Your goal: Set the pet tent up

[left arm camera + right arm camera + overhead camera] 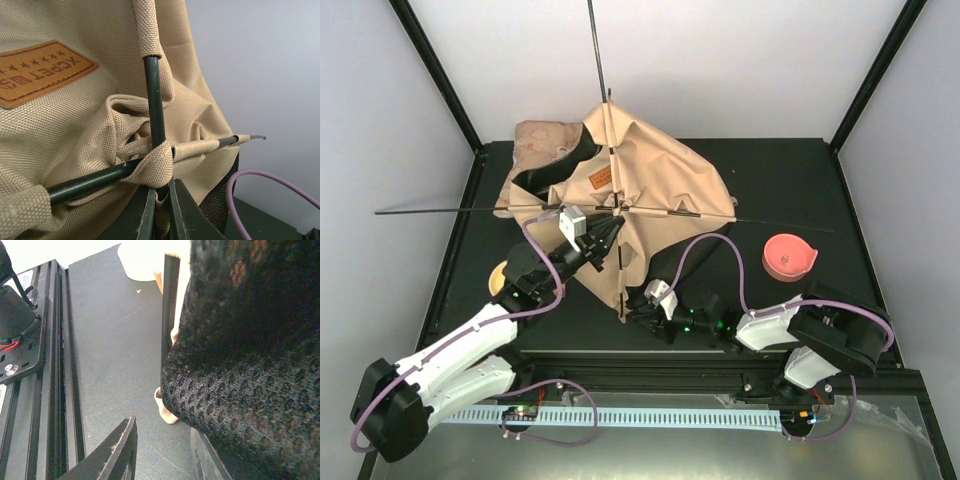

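The tan canvas pet tent is partly raised over the black table with its brown leather label facing up. Two thin black poles cross at its middle. My left gripper is shut on the canvas loop and pole at that crossing. The label also shows in the left wrist view. My right gripper is open at the tent's near corner. In the right wrist view its fingers stand apart beside the black mesh lining and a pole end. The pom-pom is out of view.
A beige floral cushion lies under the tent's far left. A pink bowl sits on the right. A small yellow round object lies by the left arm. One pole reaches past the table's back edge.
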{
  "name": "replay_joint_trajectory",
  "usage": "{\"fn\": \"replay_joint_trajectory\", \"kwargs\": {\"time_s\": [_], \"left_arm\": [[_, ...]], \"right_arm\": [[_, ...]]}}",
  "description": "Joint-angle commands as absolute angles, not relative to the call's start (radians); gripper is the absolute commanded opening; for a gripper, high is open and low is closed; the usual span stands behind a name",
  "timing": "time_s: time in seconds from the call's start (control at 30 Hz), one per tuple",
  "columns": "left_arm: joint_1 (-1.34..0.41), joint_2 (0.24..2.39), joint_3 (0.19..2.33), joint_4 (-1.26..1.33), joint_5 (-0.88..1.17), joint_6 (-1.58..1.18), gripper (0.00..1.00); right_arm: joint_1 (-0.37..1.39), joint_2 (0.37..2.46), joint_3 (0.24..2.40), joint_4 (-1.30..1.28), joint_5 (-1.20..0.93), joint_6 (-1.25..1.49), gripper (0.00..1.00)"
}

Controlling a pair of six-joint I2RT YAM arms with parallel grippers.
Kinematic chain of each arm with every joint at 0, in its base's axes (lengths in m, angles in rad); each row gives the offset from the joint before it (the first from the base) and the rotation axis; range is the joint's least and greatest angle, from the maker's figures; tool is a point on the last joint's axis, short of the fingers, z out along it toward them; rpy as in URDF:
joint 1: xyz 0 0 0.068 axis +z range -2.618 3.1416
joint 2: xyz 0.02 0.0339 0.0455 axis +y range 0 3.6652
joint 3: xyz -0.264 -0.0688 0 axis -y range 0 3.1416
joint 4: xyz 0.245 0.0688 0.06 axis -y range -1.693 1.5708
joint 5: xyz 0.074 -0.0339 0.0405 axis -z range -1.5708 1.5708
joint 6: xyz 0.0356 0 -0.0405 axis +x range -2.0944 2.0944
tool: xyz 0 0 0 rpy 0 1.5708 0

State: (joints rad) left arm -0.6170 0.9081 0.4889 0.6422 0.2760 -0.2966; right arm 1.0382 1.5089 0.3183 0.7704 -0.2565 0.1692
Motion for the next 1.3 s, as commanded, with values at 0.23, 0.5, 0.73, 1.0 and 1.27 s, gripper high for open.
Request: {"fn": "replay_joint_trajectory", "kwargs": {"time_s": [0.23,0.5,0.73,1.0,1.27], "left_arm": [[-0.643,0.880,0.494,0.772,0.304,-0.209,0.01],[-0.648,0.923,0.377,0.929,0.230,-0.232,0.02],[-0.651,0.927,0.361,0.921,0.220,-0.270,0.02],[-0.651,0.882,0.446,0.739,0.108,-0.367,0.02],[-0.651,0.886,0.449,0.726,0.101,-0.352,0.02]], "right_arm": [[1.041,1.515,0.305,0.871,-0.218,0.134,0.33],[1.050,1.594,0.295,0.918,-0.209,0.140,0.33],[1.081,1.679,0.299,0.969,-0.200,0.169,0.33],[1.131,1.714,0.342,0.986,-0.127,0.176,0.32],[1.135,1.826,0.389,1.093,-0.082,0.186,0.29]]}}
